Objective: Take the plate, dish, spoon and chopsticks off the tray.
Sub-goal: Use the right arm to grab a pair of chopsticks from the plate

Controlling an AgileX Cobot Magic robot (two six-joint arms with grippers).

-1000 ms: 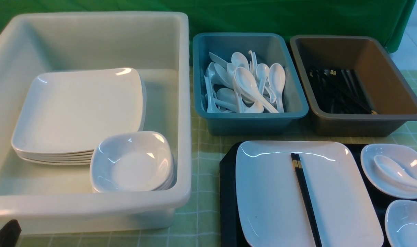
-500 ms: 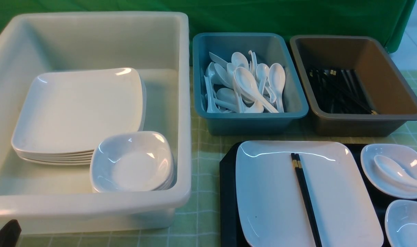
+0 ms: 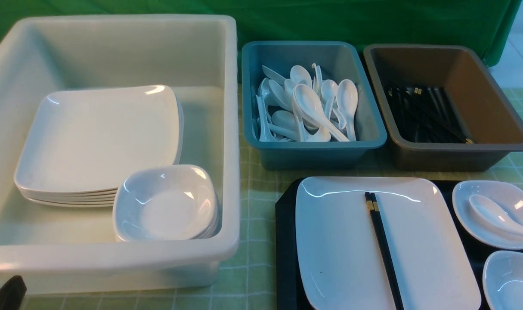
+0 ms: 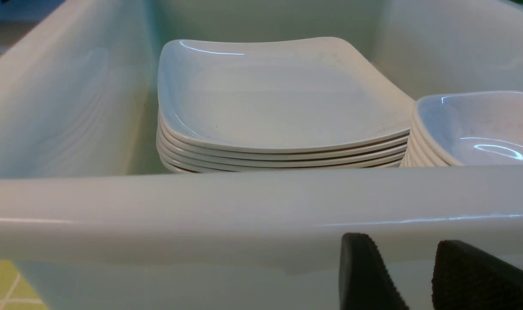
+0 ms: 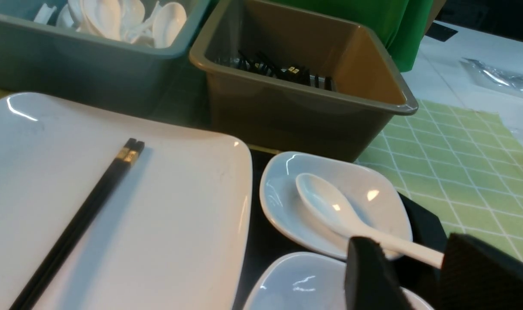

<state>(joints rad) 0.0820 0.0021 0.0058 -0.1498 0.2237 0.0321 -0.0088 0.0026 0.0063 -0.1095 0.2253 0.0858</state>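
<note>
Nothing has shifted since the earlier frames: the black tray (image 3: 285, 241) sits at 4 o'clock in the front view, carrying the glossy rounded-rectangle plate (image 3: 338, 241) with the thin black, gold-banded chopsticks (image 3: 382, 241) lying on it from 12 toward 6. At the plate's 3 o'clock a shallow white dish (image 3: 465, 215) cradles the smooth, oval-bowled spoon (image 3: 493, 215). Both hands stand parted and empty, the left gripper (image 4: 401, 245) with ribbed black fingers before the smooth white tub (image 4: 201, 206), the right gripper (image 5: 410, 245) near the spoon's handle.
</note>
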